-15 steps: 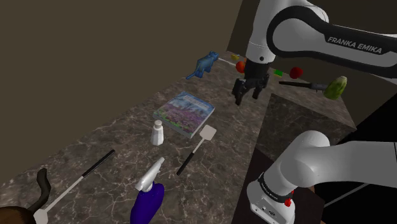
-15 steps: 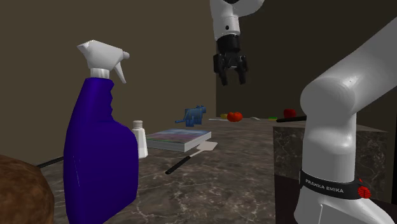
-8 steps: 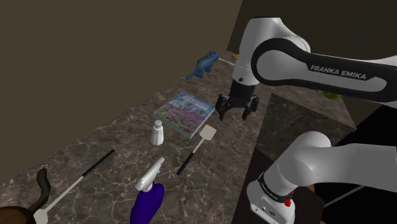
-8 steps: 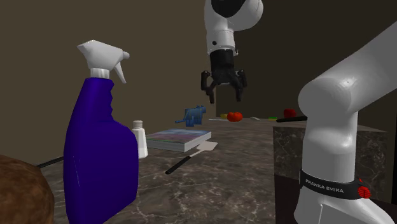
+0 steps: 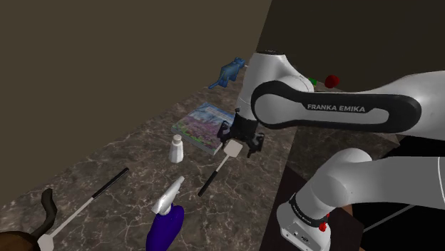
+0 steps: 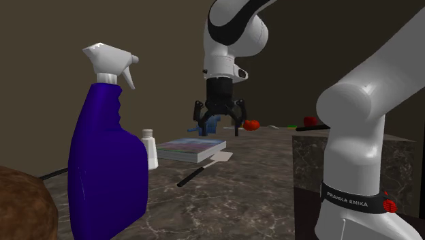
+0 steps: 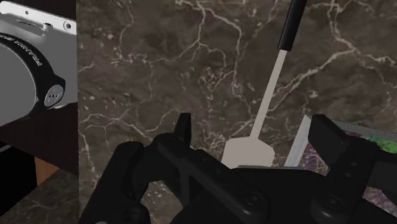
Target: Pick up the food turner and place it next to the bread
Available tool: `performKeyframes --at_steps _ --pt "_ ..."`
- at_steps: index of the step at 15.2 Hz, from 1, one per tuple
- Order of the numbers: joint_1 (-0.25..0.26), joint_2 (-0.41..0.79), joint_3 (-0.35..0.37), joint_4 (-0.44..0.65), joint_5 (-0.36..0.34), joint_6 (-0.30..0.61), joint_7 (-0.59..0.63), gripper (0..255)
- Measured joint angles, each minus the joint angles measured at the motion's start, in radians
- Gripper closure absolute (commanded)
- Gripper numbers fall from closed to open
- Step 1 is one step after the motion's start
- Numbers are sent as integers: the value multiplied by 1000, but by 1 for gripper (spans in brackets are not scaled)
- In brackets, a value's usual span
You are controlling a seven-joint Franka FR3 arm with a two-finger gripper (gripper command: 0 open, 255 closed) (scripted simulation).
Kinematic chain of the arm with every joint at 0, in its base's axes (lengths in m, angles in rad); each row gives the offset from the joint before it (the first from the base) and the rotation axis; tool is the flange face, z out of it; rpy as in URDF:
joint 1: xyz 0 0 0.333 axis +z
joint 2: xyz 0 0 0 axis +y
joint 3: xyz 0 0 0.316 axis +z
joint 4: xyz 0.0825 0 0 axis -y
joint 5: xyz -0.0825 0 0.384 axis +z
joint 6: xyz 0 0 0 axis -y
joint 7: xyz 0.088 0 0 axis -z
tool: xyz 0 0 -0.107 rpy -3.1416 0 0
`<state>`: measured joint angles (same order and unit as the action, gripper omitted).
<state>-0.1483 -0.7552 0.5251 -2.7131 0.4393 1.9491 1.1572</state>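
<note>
We see the white-bladed food turner with pale shaft and black handle (image 5: 217, 172) (image 7: 270, 90) lying flat on the dark marble counter (image 5: 135, 167), its blade just beside the colourful flat book (image 5: 204, 123) (image 7: 347, 145). The all-black two-finger gripper (image 5: 239, 142) (image 6: 218, 129) (image 7: 254, 135) hovers beside that book, over the blade, fingers spread wide, holding nothing.

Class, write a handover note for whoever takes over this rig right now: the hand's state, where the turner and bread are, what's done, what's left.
Hand: open, hovering over the food turner's white blade, holding nothing.
Food turner: flat on the marbled counter, beside the book.
Bread: brown loaf at the counter's other end, past the purple spray bottle.
Done: hand lined up over the turner.
Left: lower, grasp, lift, carry and set it next to the bread.
</note>
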Motion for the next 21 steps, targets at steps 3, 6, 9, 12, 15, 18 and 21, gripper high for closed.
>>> performKeyframes --at_steps 3,6,9,12,15,18,21 --pt "-39 80 100 -2 66 123 160 0" --pt "-55 125 140 -15 90 193 201 0" --pt "-56 156 165 -36 105 247 206 0" --pt "-61 182 180 -49 112 287 204 0" --pt "-60 187 184 -52 115 295 205 0" --pt "-60 187 184 -52 115 296 205 255" --pt "-60 187 184 -52 115 296 205 255"
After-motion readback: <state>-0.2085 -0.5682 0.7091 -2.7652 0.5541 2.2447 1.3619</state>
